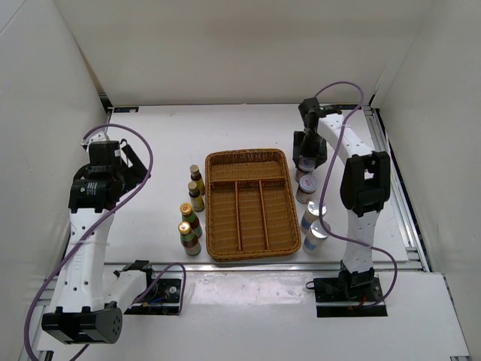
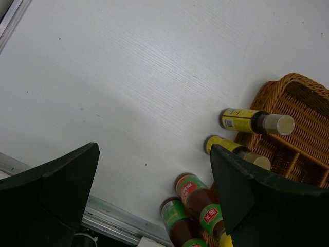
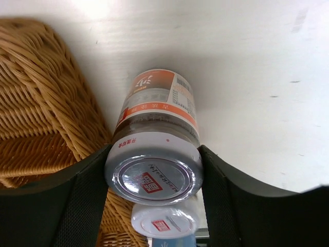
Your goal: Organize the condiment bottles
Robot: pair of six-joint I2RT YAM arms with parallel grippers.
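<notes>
Four slim dark bottles with gold caps [image 1: 192,209] stand in a column left of the wicker tray [image 1: 248,159]. In the left wrist view two show yellow labels [image 2: 239,119] and two show green and red labels [image 2: 197,197]. My left gripper [image 1: 132,162] is open and empty above bare table left of them; it also shows in the left wrist view [image 2: 154,177]. My right gripper [image 1: 307,156] is shut on the lid of a short jar [image 3: 154,154] beside the tray's right wall. A second jar [image 1: 306,188] and two pale silver-capped bottles [image 1: 314,226] stand in front of it in a column.
The tray's three long compartments and one cross compartment hold nothing. Its woven wall [image 3: 41,103] is close to the left of the held jar. White walls enclose the table at the back and sides. A metal rail [image 2: 113,221] runs along the near edge.
</notes>
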